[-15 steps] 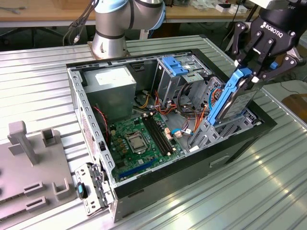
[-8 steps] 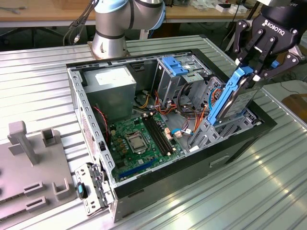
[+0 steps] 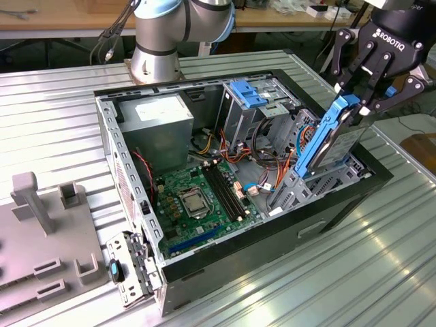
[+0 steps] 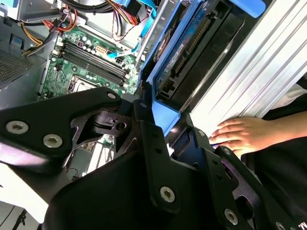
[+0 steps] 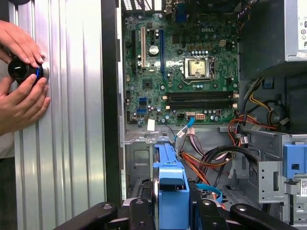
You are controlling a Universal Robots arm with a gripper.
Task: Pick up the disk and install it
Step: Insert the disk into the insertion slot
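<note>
Exterior view shows the gripper (image 3: 362,103) clamped on the disk (image 3: 334,142), upright over the computer case (image 3: 327,219).

White lettering marks the body of the gripper (image 3: 360,107) — a white sticker (image 3: 158,109) on the power-supply box (image 3: 162,138) carries print (too small to make out).

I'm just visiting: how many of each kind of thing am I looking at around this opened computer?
robot hand: 1
disk: 1
computer case: 1
power supply box: 1
person's hands: 2
total: 6
</note>
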